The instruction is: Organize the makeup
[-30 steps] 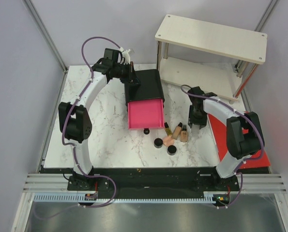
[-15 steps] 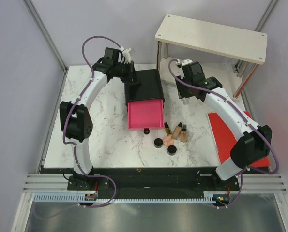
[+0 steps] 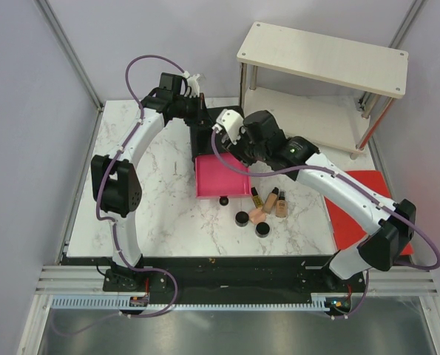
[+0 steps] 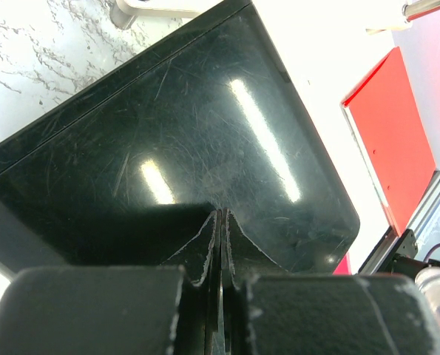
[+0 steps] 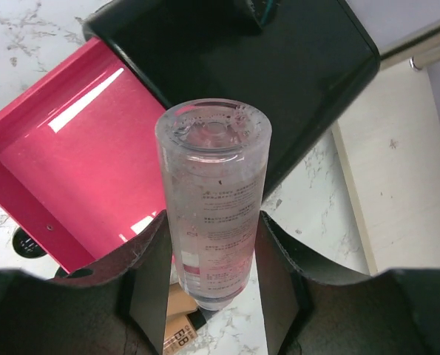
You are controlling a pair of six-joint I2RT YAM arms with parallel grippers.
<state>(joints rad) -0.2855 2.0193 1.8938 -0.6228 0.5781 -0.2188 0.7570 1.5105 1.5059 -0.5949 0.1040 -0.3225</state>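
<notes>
Your right claw (image 5: 214,255), jaws half apart, grips the clear bottle (image 5: 212,170) near its base, above the 1 o'clock corner of the pink drawer (image 5: 79,163). Release early and it may strike the black box (image 5: 279,66) and tumble out.

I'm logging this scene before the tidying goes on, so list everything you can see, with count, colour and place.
Table: one, white marble, under everything.
Box: one, black, back centre of table.
Drawer: one, pink, pulled out of box toward the arms.
Bottle: one, clear, held above box and drawer.
Jars: two, black, just in front of drawer.
Tubes: three, two beige and one gold-black, right of drawer front.
Puff: one, peach, among jars and tubes.
Mat: one, red, right edge of table.
Shelf: one, pale wood, two tiers, back right.
Left gripper: one, black, shut, at the box top.
Right gripper: one, black, shut on bottle.
</notes>
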